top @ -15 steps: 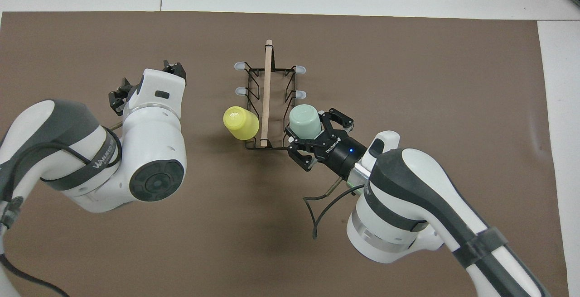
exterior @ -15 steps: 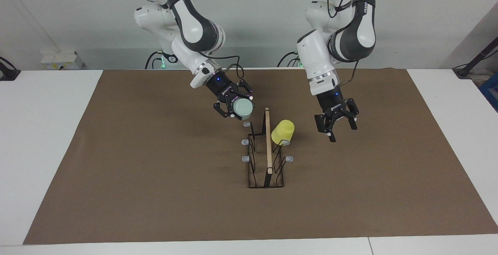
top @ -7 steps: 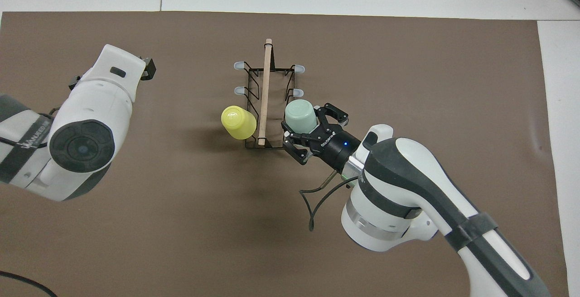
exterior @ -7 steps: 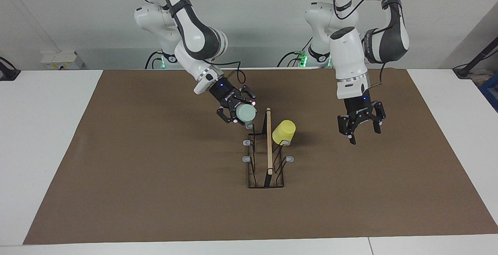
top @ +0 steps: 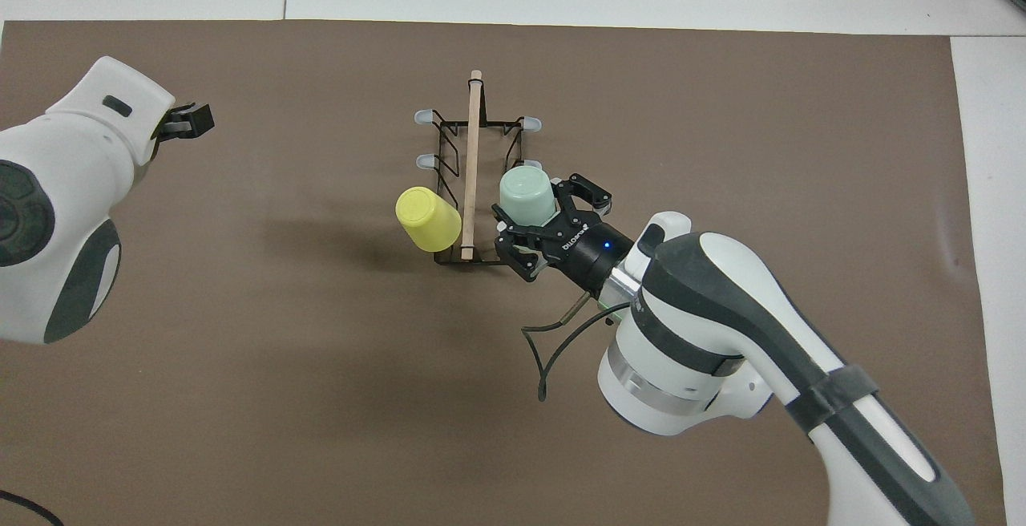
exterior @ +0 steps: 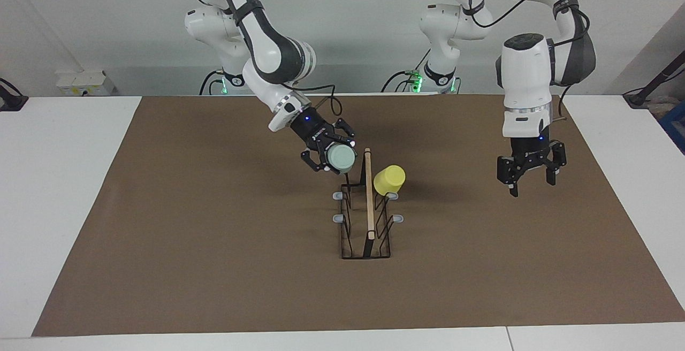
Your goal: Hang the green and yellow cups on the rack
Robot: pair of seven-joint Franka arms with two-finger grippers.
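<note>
**Green cup held over the rack, yellow cup already hung**

The green cup sits tipped in the right claw, which is clamped on it just above the rack, at the prong row toward the right arm's end and nearest the robots. The yellow cup hangs upside down and tilted on a prong across the wooden bar. The rack stands on a brown mat covering the table. Well apart, the left claw hangs over bare mat toward the left arm's end, fingers spread wide, holding nothing.
</note>
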